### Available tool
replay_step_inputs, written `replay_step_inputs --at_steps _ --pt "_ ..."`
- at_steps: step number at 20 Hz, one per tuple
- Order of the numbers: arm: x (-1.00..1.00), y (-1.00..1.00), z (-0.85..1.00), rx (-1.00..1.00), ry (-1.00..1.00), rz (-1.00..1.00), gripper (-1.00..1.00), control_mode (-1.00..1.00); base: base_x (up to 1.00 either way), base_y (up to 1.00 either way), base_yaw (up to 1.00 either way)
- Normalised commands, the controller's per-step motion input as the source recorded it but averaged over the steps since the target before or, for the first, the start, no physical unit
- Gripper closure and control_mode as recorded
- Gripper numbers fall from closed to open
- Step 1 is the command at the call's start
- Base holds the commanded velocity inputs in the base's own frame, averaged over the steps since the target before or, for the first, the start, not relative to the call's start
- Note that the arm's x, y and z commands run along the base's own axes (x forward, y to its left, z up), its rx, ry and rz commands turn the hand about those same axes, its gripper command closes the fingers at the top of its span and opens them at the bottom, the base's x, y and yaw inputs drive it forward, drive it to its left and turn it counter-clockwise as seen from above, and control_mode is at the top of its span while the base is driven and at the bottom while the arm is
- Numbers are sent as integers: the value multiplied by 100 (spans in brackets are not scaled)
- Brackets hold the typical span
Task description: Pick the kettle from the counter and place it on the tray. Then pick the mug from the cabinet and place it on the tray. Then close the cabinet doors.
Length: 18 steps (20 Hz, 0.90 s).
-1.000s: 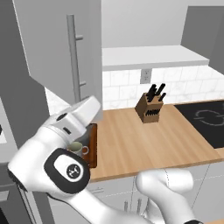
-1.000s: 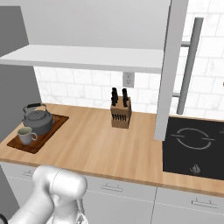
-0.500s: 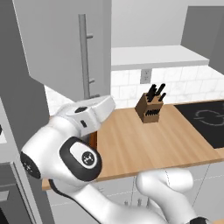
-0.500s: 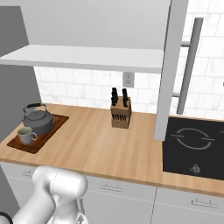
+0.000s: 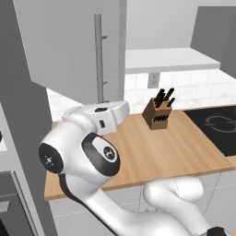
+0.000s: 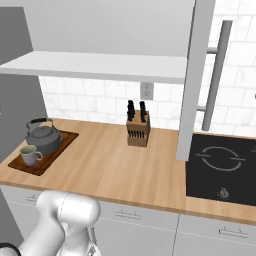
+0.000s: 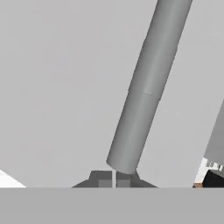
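From where I stand, the end effector (image 7: 113, 181) is clenched on nothing, right at a door's bar handle (image 7: 146, 85). Both cabinet doors (image 5: 69, 41) stand open; closing remains. Farther off on the bench (image 6: 115, 167), one kettle (image 6: 44, 137) and one mug (image 6: 30, 155) sit on one tray (image 6: 60, 147).

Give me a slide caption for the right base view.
Kettle and mug sit on the tray; cabinet door hangs open.

kettle (image 6: 44, 140) and mug (image 6: 30, 155) on tray (image 6: 60, 149), knife block (image 6: 138, 129) right
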Motion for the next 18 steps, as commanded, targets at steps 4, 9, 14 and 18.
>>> replay_step_inputs --at_steps 4,9,14,18 --pt "49 6 -63 17 -1 11 100 -100 0 0 0" --pt "44 0 16 27 -18 5 100 -100 0 0 0" --pt "48 5 55 22 -30 4 100 -100 0 0 0" --pt "49 18 31 16 -6 2 100 -100 0 0 0"
